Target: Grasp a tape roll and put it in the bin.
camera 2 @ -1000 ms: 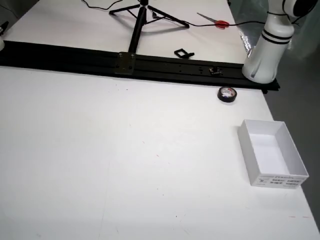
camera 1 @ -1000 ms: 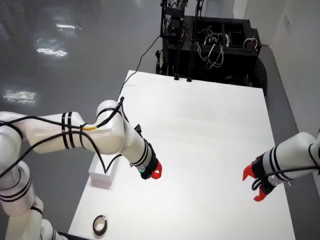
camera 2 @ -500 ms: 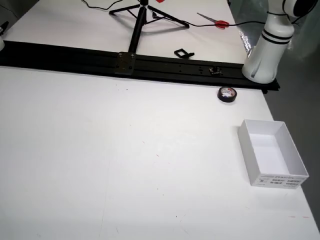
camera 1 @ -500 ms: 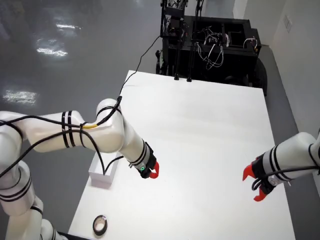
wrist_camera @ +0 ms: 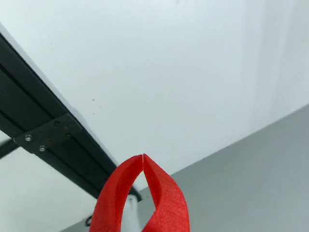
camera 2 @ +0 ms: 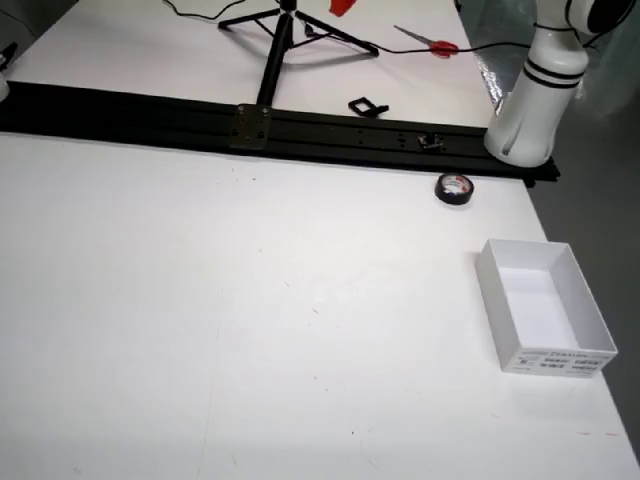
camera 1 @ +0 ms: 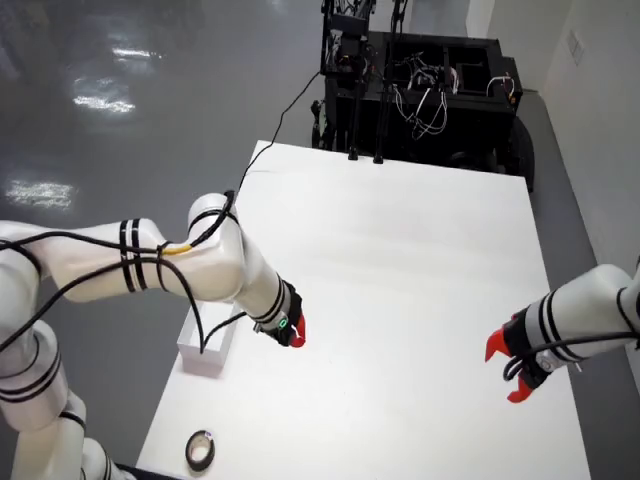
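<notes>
In the view from above, we see the working arm's red claw (camera 1: 296,332) hanging over the white table (camera 1: 420,260), just toward 3 o'clock from the white bin (camera 1: 208,340). The view that rides on the claw shows its red fingertips (wrist_camera: 129,179) pressed together at the tips, clenched on nothing. The black tape roll (camera 1: 200,450) lies flat on the table at about 6 o'clock from the bin, apart from it and well clear of the claw. In the table-level view the tape roll (camera 2: 456,188) sits beside the black rail (camera 2: 200,120), with the bin (camera 2: 585,305) at 5 o'clock from it. A second arm's claw (camera 1: 505,365) hangs near the table's far edge at 3 o'clock.
</notes>
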Controlling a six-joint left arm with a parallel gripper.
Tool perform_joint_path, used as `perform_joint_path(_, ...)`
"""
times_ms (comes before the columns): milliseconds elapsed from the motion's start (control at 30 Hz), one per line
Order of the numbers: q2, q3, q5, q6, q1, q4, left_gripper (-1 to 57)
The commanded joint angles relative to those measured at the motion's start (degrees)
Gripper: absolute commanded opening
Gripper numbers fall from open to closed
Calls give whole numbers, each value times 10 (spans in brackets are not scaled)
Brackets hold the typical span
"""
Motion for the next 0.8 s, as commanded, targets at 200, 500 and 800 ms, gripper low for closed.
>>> perform_joint_path(200,32,57,98,-425,66,30,82)
perform_joint_path(500,106,79,114,-433,98,26,139)
perform_joint_path(800,192,95,126,-448,111,6,157)
